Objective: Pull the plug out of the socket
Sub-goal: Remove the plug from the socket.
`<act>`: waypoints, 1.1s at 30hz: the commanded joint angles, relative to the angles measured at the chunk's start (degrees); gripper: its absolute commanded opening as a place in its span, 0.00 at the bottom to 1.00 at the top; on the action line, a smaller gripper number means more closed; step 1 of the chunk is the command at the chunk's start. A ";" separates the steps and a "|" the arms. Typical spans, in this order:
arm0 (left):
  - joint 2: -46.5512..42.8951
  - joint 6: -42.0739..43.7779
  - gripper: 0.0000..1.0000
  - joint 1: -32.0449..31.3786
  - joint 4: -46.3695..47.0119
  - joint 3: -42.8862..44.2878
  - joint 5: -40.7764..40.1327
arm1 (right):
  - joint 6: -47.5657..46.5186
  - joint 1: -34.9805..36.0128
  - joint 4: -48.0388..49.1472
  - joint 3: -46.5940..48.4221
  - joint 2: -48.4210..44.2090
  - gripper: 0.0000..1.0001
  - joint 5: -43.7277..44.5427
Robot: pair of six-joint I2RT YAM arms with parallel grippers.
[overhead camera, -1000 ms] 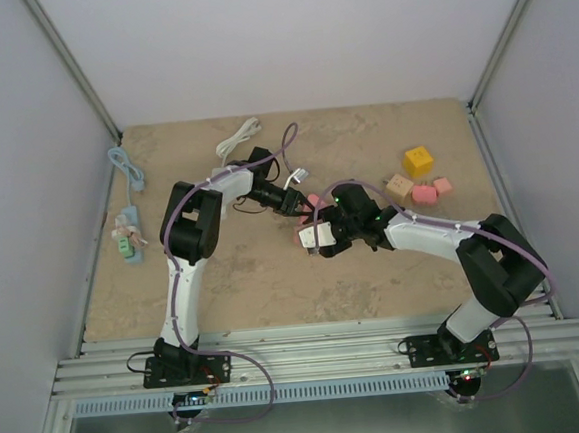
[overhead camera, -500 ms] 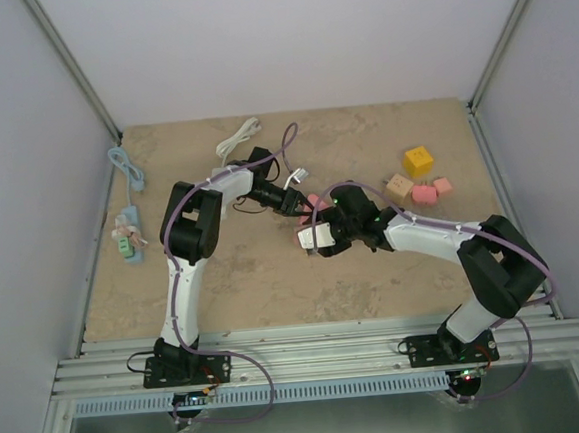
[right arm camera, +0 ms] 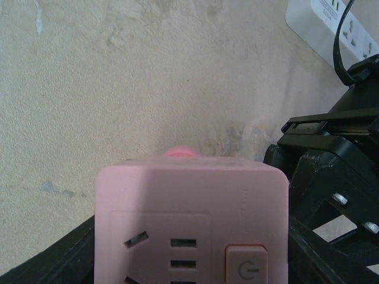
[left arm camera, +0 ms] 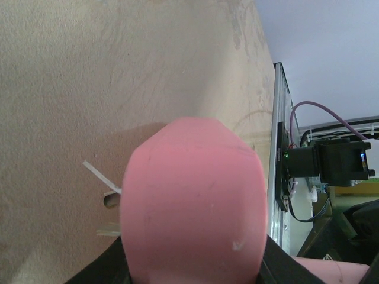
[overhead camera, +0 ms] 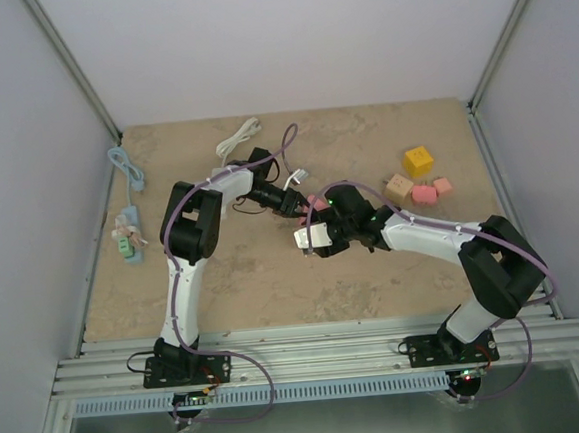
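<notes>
My left gripper point(overhead camera: 304, 202) is shut on a pink rounded plug point(overhead camera: 315, 201). The plug fills the left wrist view point(left arm camera: 192, 201), between the black fingers point(left arm camera: 98, 273). My right gripper point(overhead camera: 318, 238) is shut on a pink cube socket point(overhead camera: 307, 237), just in front of the plug. In the right wrist view the socket point(right arm camera: 192, 225) shows slots and a power button on its face. A pink rounded bit point(right arm camera: 180, 152) pokes up behind its top edge. I cannot tell whether plug and socket are still joined.
A yellow block point(overhead camera: 418, 160), a tan block point(overhead camera: 398, 186) and two pink blocks point(overhead camera: 425, 194) lie at the right. A white cable point(overhead camera: 238, 137) lies at the back. A light blue power strip point(overhead camera: 125, 234) lies by the left wall. A white strip point(right arm camera: 328, 23) shows beyond the socket.
My right gripper has shifted the socket slightly left. The left gripper and plug have stayed in place.
</notes>
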 commanded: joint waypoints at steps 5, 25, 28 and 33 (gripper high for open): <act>3.17 0.30 0.00 0.71 -1.51 -0.34 -9.78 | 0.64 -3.22 -1.19 2.36 0.07 0.20 -7.37; 3.04 0.39 0.00 0.88 -1.50 -0.39 -9.54 | -3.47 -3.87 3.16 -2.24 -1.79 0.20 -3.37; 3.04 0.37 0.00 0.88 -1.41 -0.43 -9.53 | -3.39 -2.70 3.96 -2.17 -1.06 0.20 -0.97; 3.04 0.38 0.00 0.89 -1.41 -0.52 -9.42 | -1.39 -2.64 4.11 -1.48 -0.37 0.17 -0.92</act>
